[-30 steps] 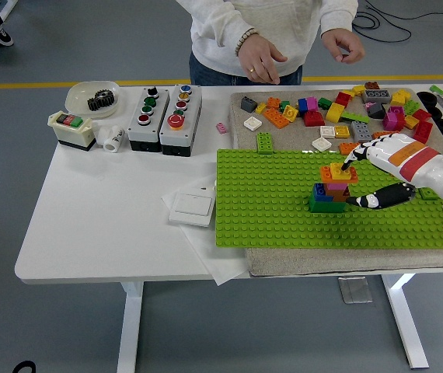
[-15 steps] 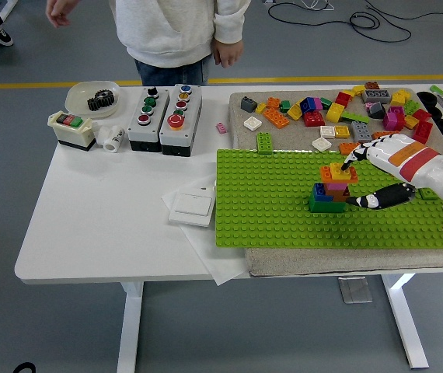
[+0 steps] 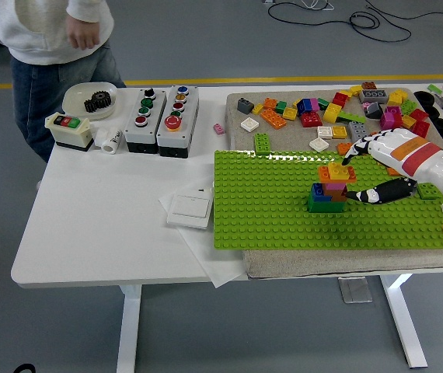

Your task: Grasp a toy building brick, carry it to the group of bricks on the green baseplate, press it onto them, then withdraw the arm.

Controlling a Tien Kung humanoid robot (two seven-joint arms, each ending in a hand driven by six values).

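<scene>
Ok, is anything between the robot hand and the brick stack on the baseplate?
Nothing visible. The right robot hand is already at the brick stack on the green baseplate, one fingertip by the top yellow brick, another low beside the stack's right side. The loose bricks lie behind the baseplate, clear of the hand.

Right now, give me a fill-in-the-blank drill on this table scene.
1. The brick stack stands on the ____ baseplate.
2. The right hand reaches the stack from the picture's ____ side.
3. The loose bricks lie on the baseplate's ____ side.
4. The bowl holds black ____.

Missing words: green; right; far; gears
</scene>
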